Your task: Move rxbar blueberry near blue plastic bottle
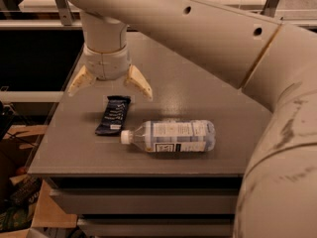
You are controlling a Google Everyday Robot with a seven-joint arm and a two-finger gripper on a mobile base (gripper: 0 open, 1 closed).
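Note:
The rxbar blueberry [114, 115], a flat dark navy wrapper with a small white patch at its near end, lies flat on the grey table [198, 88], just left of the bottle's cap. The blue plastic bottle [171, 136] lies on its side, white cap pointing left, white label around its body. My gripper [110, 86] hangs above the far end of the bar, its two tan fingers [140, 83] spread wide, holding nothing.
The table's front edge [133, 172] runs just below the bottle, with drawer fronts beneath. My large pale arm [277, 133] fills the right side. Cardboard and clutter [20, 202] lie on the floor at the lower left.

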